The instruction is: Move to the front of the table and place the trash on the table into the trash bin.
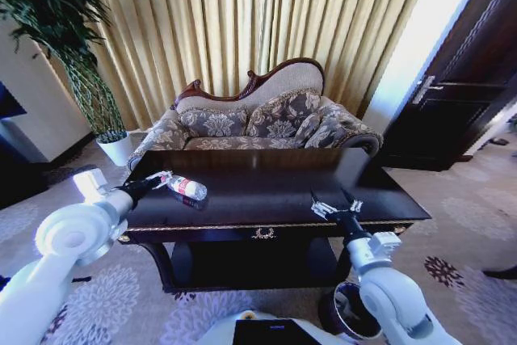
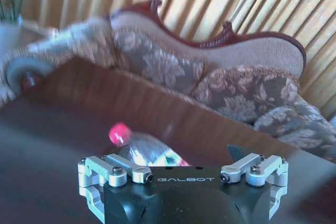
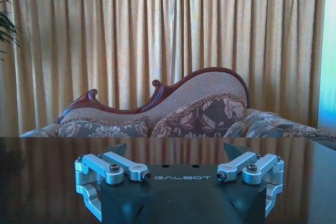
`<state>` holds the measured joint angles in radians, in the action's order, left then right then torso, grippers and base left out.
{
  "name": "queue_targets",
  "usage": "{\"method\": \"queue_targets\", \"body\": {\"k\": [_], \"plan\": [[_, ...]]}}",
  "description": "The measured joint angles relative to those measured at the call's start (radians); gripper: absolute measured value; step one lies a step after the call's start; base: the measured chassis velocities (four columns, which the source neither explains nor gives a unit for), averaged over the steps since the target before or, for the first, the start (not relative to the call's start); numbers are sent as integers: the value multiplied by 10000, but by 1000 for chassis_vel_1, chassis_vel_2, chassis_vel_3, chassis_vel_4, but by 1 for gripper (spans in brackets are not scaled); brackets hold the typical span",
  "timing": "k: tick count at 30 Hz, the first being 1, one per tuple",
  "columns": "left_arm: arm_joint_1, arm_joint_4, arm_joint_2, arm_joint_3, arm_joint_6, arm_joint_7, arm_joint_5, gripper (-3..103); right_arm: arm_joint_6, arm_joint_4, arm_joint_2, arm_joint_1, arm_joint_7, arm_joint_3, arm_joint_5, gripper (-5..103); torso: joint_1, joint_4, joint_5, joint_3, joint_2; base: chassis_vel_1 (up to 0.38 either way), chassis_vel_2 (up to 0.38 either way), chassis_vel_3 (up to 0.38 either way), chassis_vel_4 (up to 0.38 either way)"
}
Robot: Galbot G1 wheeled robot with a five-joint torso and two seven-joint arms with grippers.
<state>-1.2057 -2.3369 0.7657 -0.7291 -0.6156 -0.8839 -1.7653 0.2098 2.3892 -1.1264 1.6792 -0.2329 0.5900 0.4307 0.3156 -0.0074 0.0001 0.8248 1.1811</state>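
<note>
Across the glossy black table (image 1: 266,187), with the trash bin (image 1: 346,313) on the floor at five o'clock, my left gripper (image 1: 153,181), jaws wide, reaches the bottle (image 1: 187,187) at nine o'clock, which I should straddle mid-body before closing, while my right gripper (image 1: 335,206) hovers wide at three o'clock.

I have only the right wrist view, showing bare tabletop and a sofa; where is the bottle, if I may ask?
Observer: The bottle lies on its side on the left part of the table, just ahead of the left gripper.
Operator: Thank you. Is that gripper closed on it?
Observer: No, it is open.
Operator: And where is the trash bin?
Observer: The trash bin stands on the floor near the table's front right, below the arm of the right gripper.
</note>
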Motion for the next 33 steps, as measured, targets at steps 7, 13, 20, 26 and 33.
{"method": "queue_targets", "body": {"k": [7,13,20,26,33], "plan": [[413,332,327,298,112,-1296,-1484,100,0,58,35,80,0,39,-6,100,-1,1,-1,0,0,0,0,0,0],[965,743,485,670,255,-1665,-1603,100,0,79,56,84,3,12,-7,100,0,0,-1,0,0,0,0,0,0],[1667,1299,612,1130,327,-1831,-1588,100,0,316,231,159,3,168,94,100,0,0,-1,0,0,0,0,0,0],[1868,1314,738,1542,521,-2341,-1688,100,26,336,366,88,-9,296,214,100,0,0,-1,0,0,0,0,0,0],[2330,1594,726,1948,609,-3181,-2166,100,41,348,500,27,-48,419,372,100,0,0,-1,0,0,0,0,0,0]]}}
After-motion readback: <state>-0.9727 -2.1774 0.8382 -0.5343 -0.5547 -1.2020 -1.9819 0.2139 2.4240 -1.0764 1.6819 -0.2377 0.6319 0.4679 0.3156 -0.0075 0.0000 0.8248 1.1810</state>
